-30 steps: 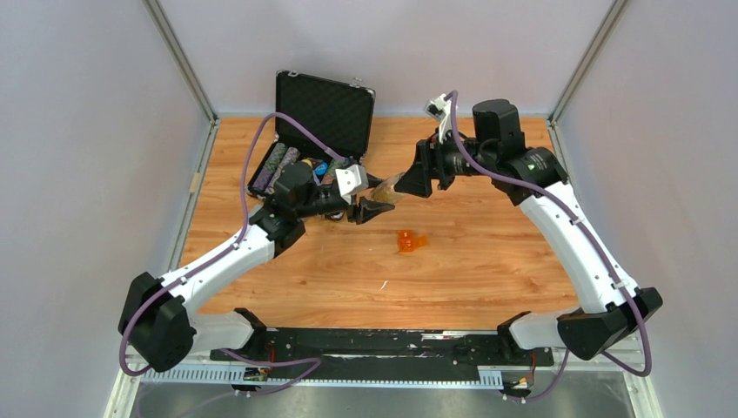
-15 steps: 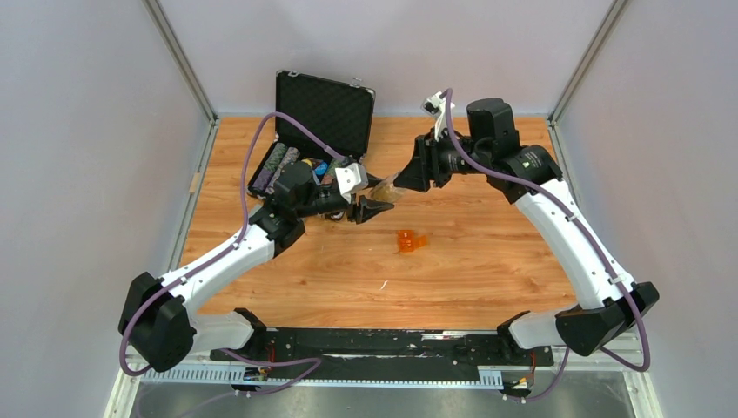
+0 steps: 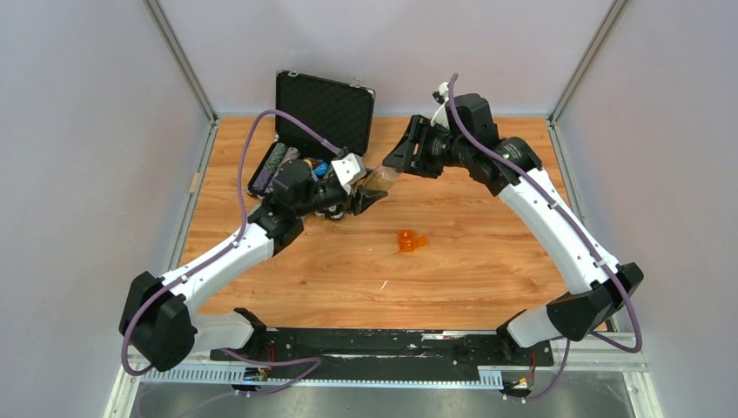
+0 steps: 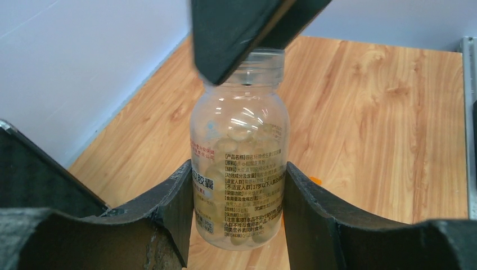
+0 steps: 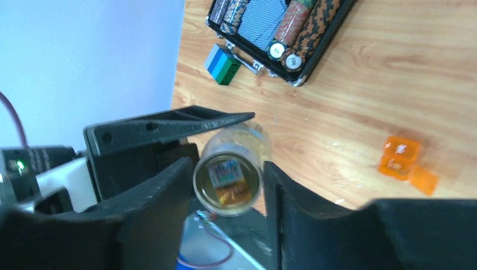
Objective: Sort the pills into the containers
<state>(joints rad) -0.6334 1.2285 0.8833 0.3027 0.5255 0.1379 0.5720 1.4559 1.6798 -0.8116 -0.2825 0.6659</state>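
A clear pill bottle (image 3: 380, 178) lies tilted in the air between the two arms, with pale pills (image 4: 239, 132) packed inside it. My left gripper (image 4: 239, 208) is shut on the bottle's labelled body (image 4: 239, 169). My right gripper (image 5: 228, 185) is shut on the bottle's top end (image 5: 228, 181), both fingers against its rim. From the left wrist, one right finger (image 4: 242, 28) covers the neck. The containers (image 3: 409, 241), a tiny orange translucent box of joined cubes, rest on the table below and right of the bottle, and appear in the right wrist view (image 5: 402, 160).
An open black case (image 3: 324, 104) with striped chip rows (image 5: 281, 22) stands at the back left. A blue and green block (image 5: 222, 64) lies beside it. A small white scrap (image 3: 383, 284) lies nearer the front.
My right gripper has moved left onto the bottle's top and closed around it. The left gripper kept its hold and shifted slightly.
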